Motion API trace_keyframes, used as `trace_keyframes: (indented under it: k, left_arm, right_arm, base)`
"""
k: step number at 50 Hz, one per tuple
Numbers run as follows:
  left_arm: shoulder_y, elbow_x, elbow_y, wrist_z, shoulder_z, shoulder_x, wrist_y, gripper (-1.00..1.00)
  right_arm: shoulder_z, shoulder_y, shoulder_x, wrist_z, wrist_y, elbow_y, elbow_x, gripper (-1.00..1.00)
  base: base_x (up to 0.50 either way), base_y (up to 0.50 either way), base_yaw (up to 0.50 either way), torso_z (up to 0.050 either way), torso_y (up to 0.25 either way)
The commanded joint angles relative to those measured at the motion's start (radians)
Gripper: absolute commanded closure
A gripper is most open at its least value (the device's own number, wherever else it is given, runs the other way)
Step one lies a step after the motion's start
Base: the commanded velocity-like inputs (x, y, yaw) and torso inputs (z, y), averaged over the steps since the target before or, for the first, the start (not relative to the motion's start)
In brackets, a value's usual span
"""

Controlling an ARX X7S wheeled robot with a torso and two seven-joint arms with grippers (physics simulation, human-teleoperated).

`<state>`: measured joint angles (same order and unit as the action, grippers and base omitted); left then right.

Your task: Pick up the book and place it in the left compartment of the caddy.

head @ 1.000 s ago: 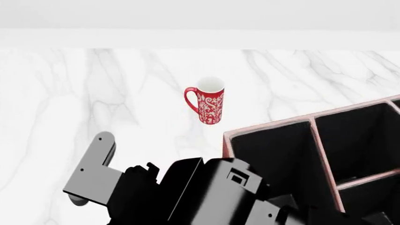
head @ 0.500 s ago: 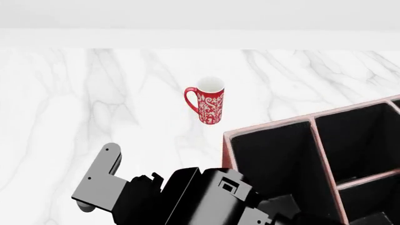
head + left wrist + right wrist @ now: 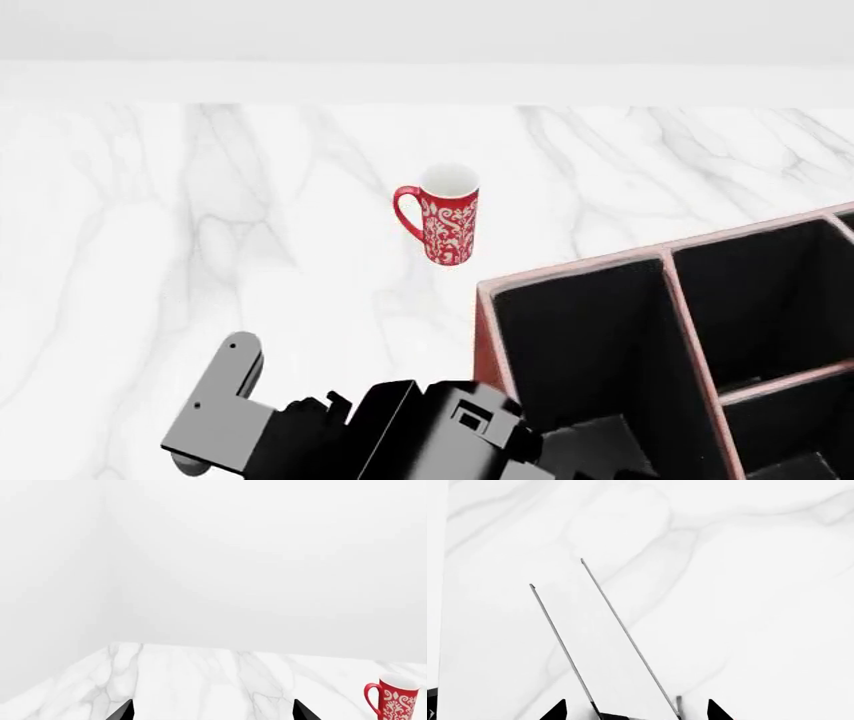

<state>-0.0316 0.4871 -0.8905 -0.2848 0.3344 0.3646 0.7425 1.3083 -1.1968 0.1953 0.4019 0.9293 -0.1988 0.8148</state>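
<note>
Right wrist view: your right gripper (image 3: 630,711) is open over the book (image 3: 604,645), page edges showing, above the table (image 3: 760,580). Left gripper (image 3: 212,711) spread, empty. Left compartment (image 3: 587,340) of caddy (image 3: 489,305) unfilled; gripping and placing remain.

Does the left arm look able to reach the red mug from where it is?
Probably yes: the left end effector is open, the mug stands upright ahead of it, and only bare marble counter lies between.

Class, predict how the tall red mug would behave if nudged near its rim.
The mug stands tall and narrow, so it probably tips rather than slides. Its side handle likely stops it rolling far.
</note>
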Motion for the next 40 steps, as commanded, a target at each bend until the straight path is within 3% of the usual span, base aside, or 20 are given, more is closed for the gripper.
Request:
trace_keyframes:
  k: [1, 36, 37, 40]
  left_arm:
    - [-0.002, 0.006, -0.003, -0.005, 0.0, 0.004, -0.001, -1.0]
    - [-0.01, 0.019, -0.006, -0.016, 0.002, 0.015, -0.015, -1.0]
    - [-0.011, 0.019, -0.006, -0.017, 0.0, 0.015, -0.015, -1.0]
    - [-0.011, 0.02, -0.006, -0.017, 0.0, 0.016, -0.016, -1.0]
  right_arm:
    - [0.021, 0.008, -0.003, 0.015, -0.012, -0.009, -0.01, -1.0]
    - [0.041, 0.028, -0.018, 0.023, -0.065, -0.064, -0.044, -1.0]
    - [0.043, 0.029, -0.019, 0.024, -0.068, -0.068, -0.047, 1.0]
    - [0.044, 0.03, -0.018, 0.024, -0.074, -0.071, -0.05, 1.0]
  base:
    - [0.0, 0.0, 0.0, 0.0, 0.0]
    - [0.0, 0.0, 0.0, 0.0, 0.0]
    - [0.0, 0.0, 0.0, 0.0, 0.0]
    - [0.0, 0.0, 0.0, 0.0, 0.0]
